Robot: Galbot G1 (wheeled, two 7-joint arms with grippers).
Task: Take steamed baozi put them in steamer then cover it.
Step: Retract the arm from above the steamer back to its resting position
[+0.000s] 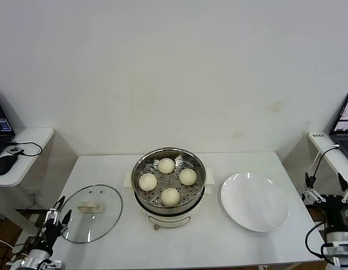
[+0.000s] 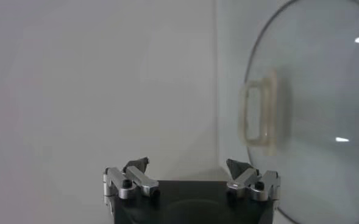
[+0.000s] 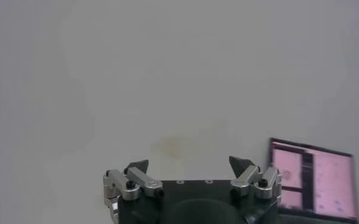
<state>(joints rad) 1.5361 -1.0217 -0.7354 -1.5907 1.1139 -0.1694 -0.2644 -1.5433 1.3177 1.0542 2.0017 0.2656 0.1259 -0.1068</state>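
Observation:
Several cream-white baozi [image 1: 166, 165] lie on the perforated tray inside the steel steamer [image 1: 141, 166] at the table's middle. The clear glass cover [image 1: 106, 211] lies flat on the table left of the steamer, its cream handle [image 1: 87, 207] up; it also shows in the left wrist view [image 2: 313, 109]. My left gripper [image 1: 56, 208] is open and empty, low at the table's front left corner, just beside the cover's rim. My right gripper [image 1: 326, 191] is open and empty, off the table's right edge.
An empty white plate [image 1: 254, 201] lies right of the steamer. A side shelf with a mouse [image 1: 5, 163] and laptop stands at far left. Another laptop [image 1: 346, 115] sits at far right. A white wall rises behind the table.

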